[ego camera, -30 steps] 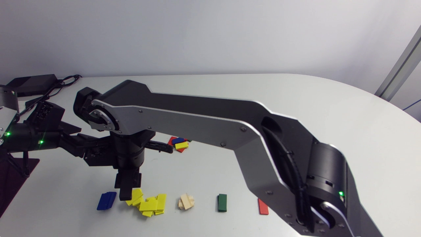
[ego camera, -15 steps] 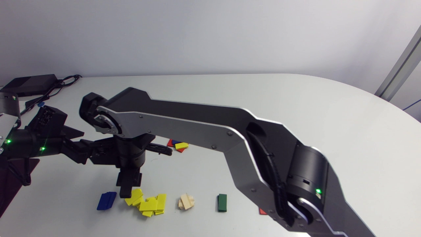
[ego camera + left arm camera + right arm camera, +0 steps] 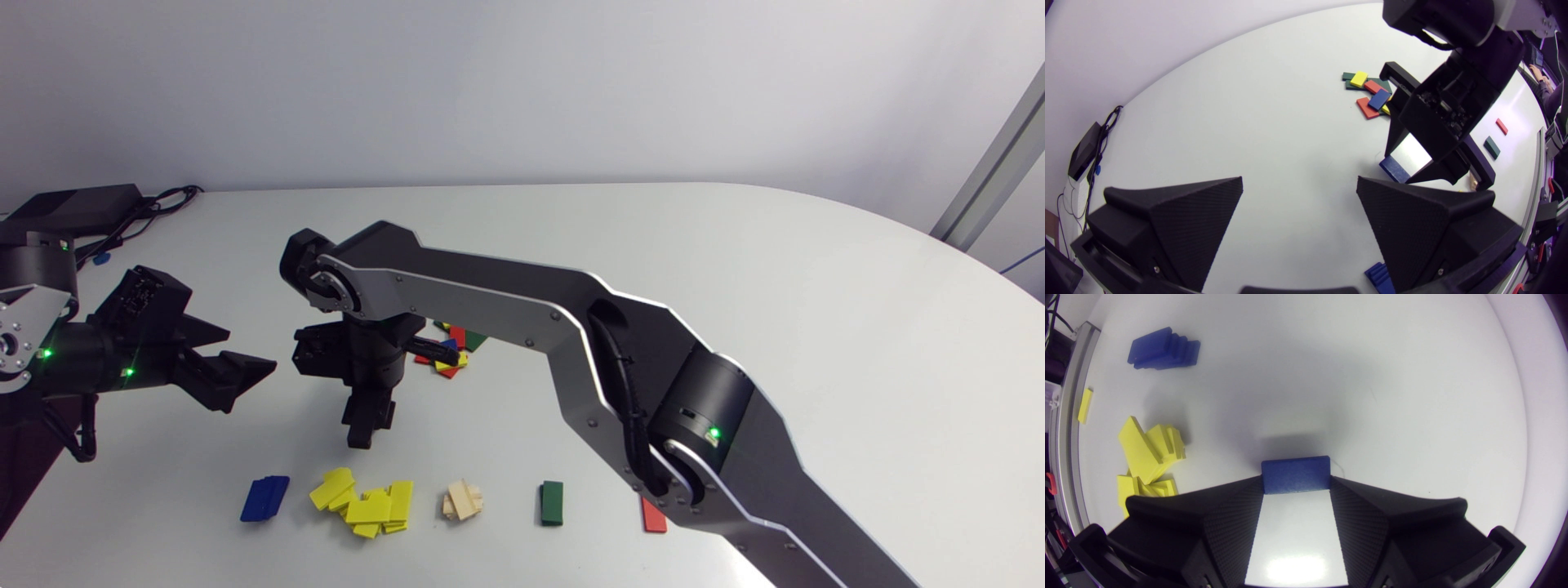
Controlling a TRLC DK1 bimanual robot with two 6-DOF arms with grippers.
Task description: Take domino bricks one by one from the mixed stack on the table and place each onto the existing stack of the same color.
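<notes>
**Head view:** The right gripper [image 3: 361, 437] points down over the white table [image 3: 735, 286]. It hangs between the mixed stack of coloured domino bricks [image 3: 451, 349] and the front row. That row holds a blue stack [image 3: 264, 498], a loose yellow pile [image 3: 367, 502], a pale wooden stack [image 3: 463, 500], a single green brick [image 3: 552, 502] and a red brick [image 3: 653, 516]. The left gripper [image 3: 245, 351] hovers beside it.

**Left wrist view:** The left fingers are spread wide with nothing between them. Ahead, the right gripper carries a flat blue domino brick [image 3: 1393, 168].

**Right wrist view:** The right fingers are clenched on the blue domino brick from both sides. The blue stack and yellow pile lie to the left, well apart from it.
</notes>
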